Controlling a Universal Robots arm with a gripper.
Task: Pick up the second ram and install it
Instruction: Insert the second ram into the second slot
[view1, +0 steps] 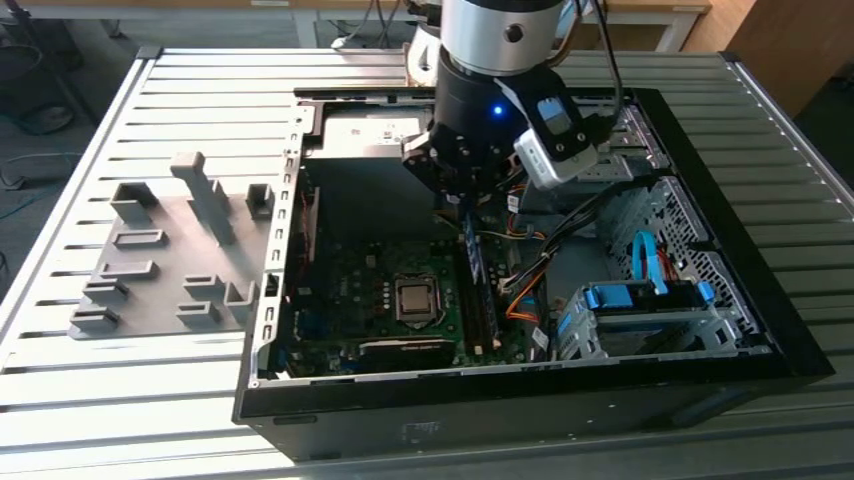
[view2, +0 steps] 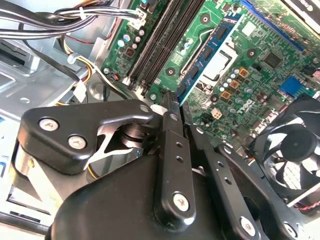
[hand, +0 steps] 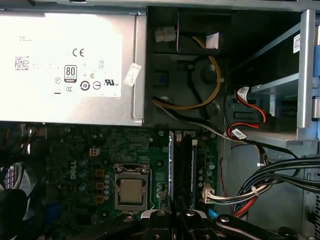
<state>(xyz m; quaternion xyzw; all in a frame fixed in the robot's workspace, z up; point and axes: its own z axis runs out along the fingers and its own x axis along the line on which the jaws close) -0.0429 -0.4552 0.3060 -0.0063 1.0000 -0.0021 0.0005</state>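
Slatted table (view1: 160, 90) carries the computer case (view1: 747, 330); end effector (view2: 176, 100) clenched on the second ram (view2: 207, 52), lowered just above its slot, not yet seated.

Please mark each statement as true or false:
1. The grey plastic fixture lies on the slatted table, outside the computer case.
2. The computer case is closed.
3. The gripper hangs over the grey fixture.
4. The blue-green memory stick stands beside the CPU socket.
1. True. The grey plastic fixture with upright blocks lies on the slatted metal table, at the exterior view's left of the black computer case.
2. False. The case is open and the green motherboard shows.
3. False. The gripper is inside the case, at one end of the long blue-green memory stick.
4. True. It stands next to the square CPU socket.
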